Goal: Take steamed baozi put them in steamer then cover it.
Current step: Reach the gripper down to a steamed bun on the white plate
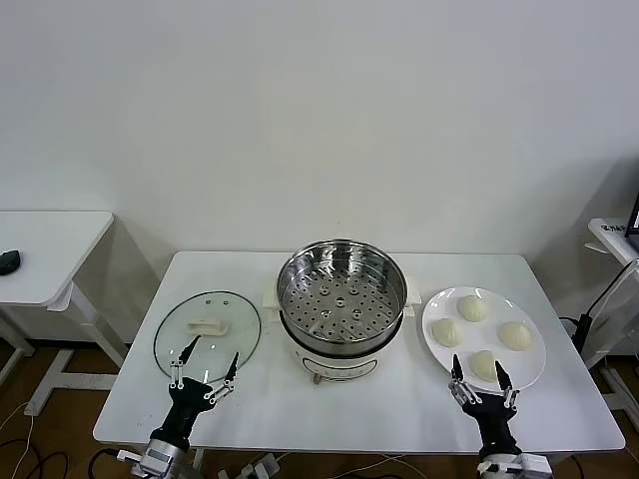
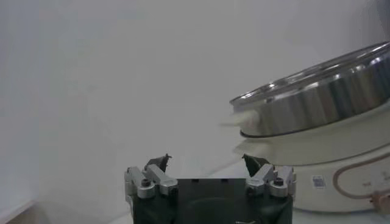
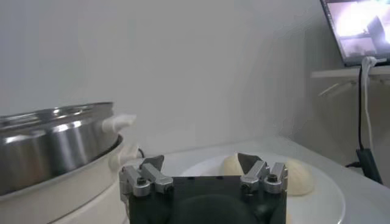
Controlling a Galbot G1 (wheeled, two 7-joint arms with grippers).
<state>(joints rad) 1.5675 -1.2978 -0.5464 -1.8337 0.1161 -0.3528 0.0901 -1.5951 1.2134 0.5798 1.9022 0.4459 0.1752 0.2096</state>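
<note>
On your far left stands a small side table (image 1: pixel 50 244) with a dark thing (image 1: pixel 8 261) on it. Next comes the white desk (image 1: pixel 300 399). At its left end lies a round, clear glass lid (image 1: pixel 207 334) with a cream handle in the middle. Your left tool (image 1: pixel 204 374) hangs by the near edge of that lid, with its fingers spread apart and nothing between them.

In the middle of the desk you see the steamer (image 1: pixel 341 289). It is a round, shiny metal basket with many little holes in its flat bottom. It sits on a cream pot base with side handles. There is no food in it.

To the right lies a flat white plate (image 1: pixel 439 349). Four steamed baozi (image 1: pixel 472 307) rest on it. They are smooth, round, pale little domes.

Your right tool (image 1: pixel 478 381) hangs by the near edge of the plate, just at the closest bun. Its fingers are spread apart too, and they hold nothing.
</note>
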